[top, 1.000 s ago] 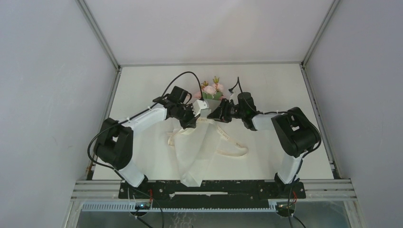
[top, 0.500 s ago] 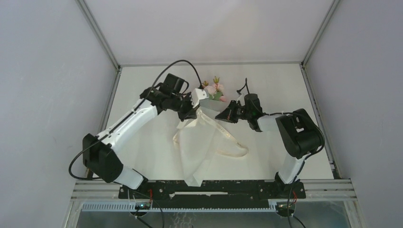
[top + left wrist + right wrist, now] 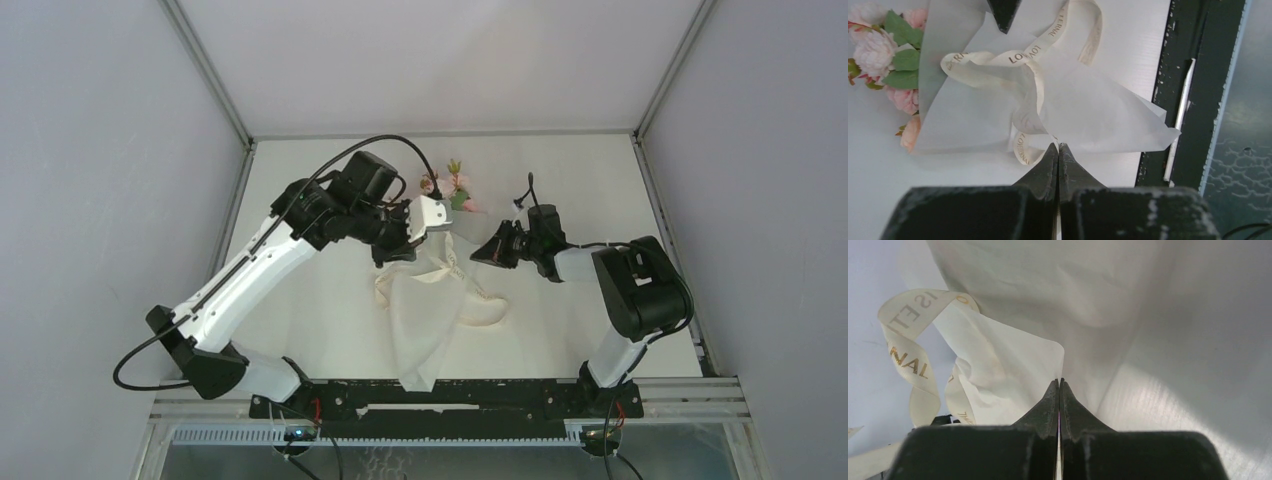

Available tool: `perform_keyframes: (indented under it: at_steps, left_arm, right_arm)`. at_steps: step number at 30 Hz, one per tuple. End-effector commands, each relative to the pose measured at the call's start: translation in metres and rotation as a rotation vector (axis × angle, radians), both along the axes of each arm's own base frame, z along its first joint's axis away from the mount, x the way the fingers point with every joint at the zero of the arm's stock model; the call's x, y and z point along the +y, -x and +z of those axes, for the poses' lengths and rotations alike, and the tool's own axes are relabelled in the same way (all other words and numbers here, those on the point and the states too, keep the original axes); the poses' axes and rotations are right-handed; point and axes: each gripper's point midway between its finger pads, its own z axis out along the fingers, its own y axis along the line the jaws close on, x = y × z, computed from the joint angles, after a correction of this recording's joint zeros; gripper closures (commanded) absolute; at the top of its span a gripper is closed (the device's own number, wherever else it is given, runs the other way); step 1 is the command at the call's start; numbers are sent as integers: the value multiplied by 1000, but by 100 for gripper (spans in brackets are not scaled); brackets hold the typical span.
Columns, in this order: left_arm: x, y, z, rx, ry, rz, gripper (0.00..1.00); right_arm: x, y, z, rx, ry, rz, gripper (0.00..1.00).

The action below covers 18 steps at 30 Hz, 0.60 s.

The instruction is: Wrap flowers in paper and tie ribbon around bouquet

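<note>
The left gripper (image 3: 398,252) is clenched, and the right gripper (image 3: 474,257) has its tips pressed together too. From the top view we see both of them over the upper part of the bouquet (image 3: 428,320), one on each side. The bouquet lies on the white table (image 3: 570,180), with the flowers (image 3: 447,187) toward the far side and the thin tail toward the arm bases. The ribbon (image 3: 490,312) makes a loop to the right of the cone.

In the left wrist view the closed tips pinch one end of the ribbon, just at the edge of the paper (image 3: 1088,115). The ribbon goes across the cone, and the pink blooms stick out at the left.

In the right wrist view the shut tips meet at the edge of a paper flap. We cannot tell if paper or ribbon is caught between them. A curl of ribbon lies to the left.
</note>
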Motion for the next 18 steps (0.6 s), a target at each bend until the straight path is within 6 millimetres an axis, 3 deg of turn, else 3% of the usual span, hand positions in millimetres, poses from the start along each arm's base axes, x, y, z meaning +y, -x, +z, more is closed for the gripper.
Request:
perform_keyframes:
  at_steps: [1, 3, 5, 8, 11, 12, 15, 16, 18]
  left_arm:
    - [12, 20, 27, -35, 2, 11, 100]
    - [19, 11, 36, -96, -4, 61, 100]
    - [35, -17, 32, -189, -58, 185, 100]
    - [57, -50, 5, -236, -147, 304, 100]
    - [88, -67, -36, -258, -283, 362, 95]
    - [96, -70, -46, -270, -326, 364, 86]
    - [118, -71, -68, -297, -448, 366, 29]
    - [120, -75, -67, -321, -455, 386, 21]
    - [116, -77, -56, -350, -424, 396, 17]
  right_arm:
    - [-7, -1, 5, -48, 25, -5, 100]
    - [-11, 1, 0, -36, 43, -6, 100]
    - [-14, 4, -2, -31, 50, -6, 100]
    - [-16, 6, -5, -22, 61, -4, 100]
    - [-17, 6, -3, -25, 59, -4, 100]
    - [-16, 6, -2, -27, 53, 0, 100]
    - [-12, 5, 0, -32, 36, 7, 100]
    - [-12, 5, 0, -32, 36, 7, 100]
    - [-11, 6, 0, -34, 37, 10, 100]
